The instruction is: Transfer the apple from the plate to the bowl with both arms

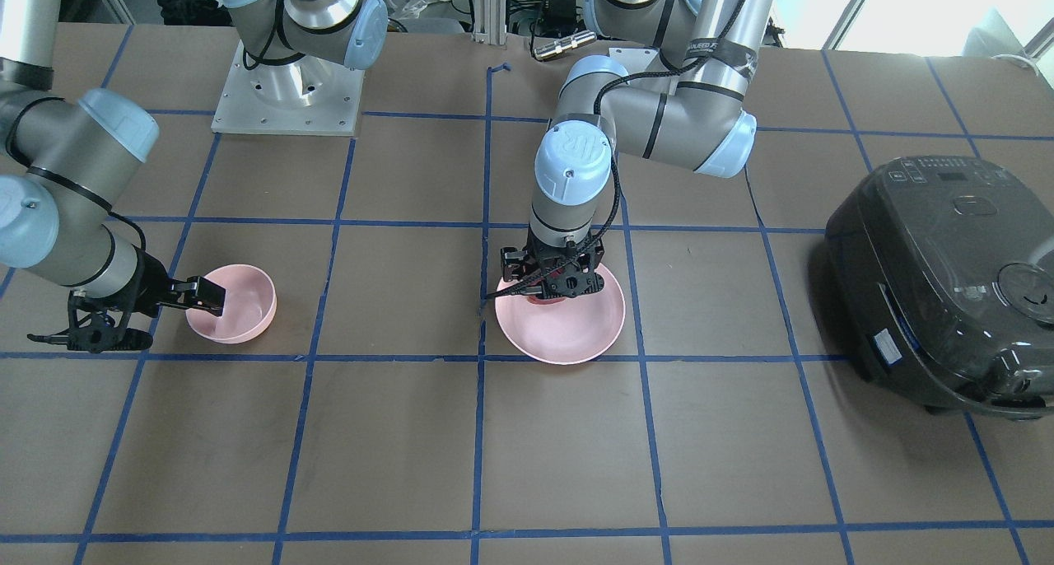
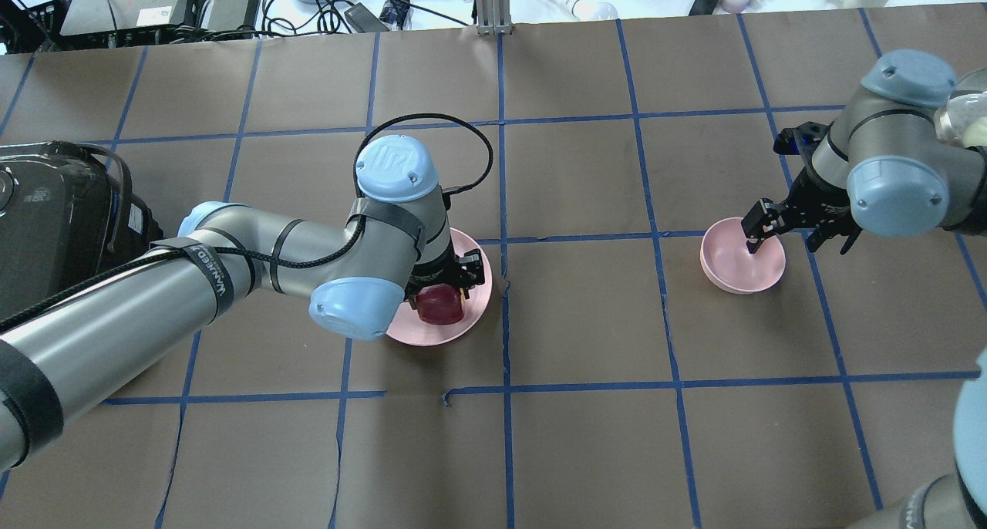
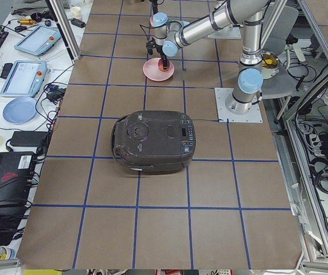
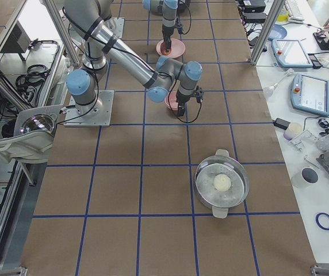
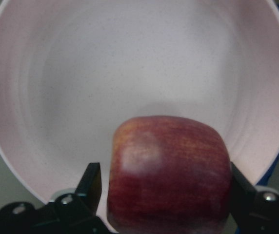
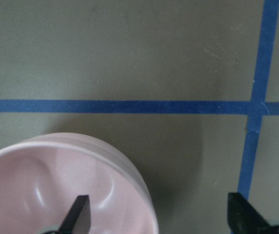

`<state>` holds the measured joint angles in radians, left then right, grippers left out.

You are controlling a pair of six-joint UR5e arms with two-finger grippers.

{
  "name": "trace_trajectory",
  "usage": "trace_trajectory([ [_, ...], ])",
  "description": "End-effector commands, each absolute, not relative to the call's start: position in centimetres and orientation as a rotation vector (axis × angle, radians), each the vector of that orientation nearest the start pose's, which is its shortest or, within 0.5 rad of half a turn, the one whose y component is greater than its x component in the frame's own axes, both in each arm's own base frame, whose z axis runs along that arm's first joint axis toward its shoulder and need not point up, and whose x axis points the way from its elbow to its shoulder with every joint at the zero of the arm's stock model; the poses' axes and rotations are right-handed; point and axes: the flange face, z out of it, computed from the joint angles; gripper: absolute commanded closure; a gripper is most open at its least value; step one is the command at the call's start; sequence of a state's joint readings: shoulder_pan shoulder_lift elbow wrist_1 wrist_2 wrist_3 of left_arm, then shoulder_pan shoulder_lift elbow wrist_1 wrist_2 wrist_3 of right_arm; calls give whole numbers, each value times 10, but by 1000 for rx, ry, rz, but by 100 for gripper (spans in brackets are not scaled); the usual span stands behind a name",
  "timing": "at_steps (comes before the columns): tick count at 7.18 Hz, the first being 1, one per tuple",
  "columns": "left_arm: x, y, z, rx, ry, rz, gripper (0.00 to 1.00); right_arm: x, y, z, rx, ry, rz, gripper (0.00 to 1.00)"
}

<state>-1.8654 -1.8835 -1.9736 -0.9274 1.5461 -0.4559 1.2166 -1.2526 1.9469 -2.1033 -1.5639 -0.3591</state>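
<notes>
The dark red apple (image 5: 169,175) sits on the near side of the pale pink plate (image 5: 129,73), which lies mid-table (image 2: 432,335) (image 1: 568,334). My left gripper (image 2: 441,294) points straight down over the plate, its jaws closing in on the apple's two sides; in the overhead view the apple (image 2: 439,307) shows just under it. The small pink bowl (image 2: 736,271) (image 1: 247,310) stands well off on my right. My right gripper (image 2: 759,232) is open and low at the bowl's rim, with one finger inside the bowl (image 6: 32,185) and the other outside.
A dark rice cooker (image 1: 947,285) (image 2: 46,213) stands at the table's left end, beside my left arm. A metal pot with a white-knobbed lid (image 4: 222,184) stands toward the right end. Blue tape lines grid the brown table.
</notes>
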Motion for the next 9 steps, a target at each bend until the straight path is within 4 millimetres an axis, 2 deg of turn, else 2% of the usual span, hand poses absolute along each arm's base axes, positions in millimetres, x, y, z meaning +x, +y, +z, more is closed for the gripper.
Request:
trace_trajectory([
  [1, -283, -464, 213, -230, 3137, 92, 100, -53, -536, 192, -8, 3056, 192, 49],
  [2, -283, -475, 235, -235, 3147, 28, 100, -54, -536, 191, 1, 3060, 198, 99],
  [3, -285, -489, 258, -185, 3152, 24, 100, -53, -535, 191, 8, 3051, 218, 100],
  [5, -293, -516, 317, -158, 3146, 64, 100, -51, -537, 204, 98, 3037, 202, 100],
  [6, -296, -525, 345, -157, 3141, 71, 100, -43, -541, 227, 119, 2977, 196, 100],
  [7, -297, -529, 362, -157, 3144, 65, 100, -22, -551, 246, 195, 2876, 197, 100],
  [8, -298, -532, 367, -157, 3147, 49, 100, 16, -554, 247, 134, 2850, 198, 100],
  [9, -298, -532, 366, -158, 3151, 56, 100, 67, -552, 245, 56, 2812, 211, 100],
])
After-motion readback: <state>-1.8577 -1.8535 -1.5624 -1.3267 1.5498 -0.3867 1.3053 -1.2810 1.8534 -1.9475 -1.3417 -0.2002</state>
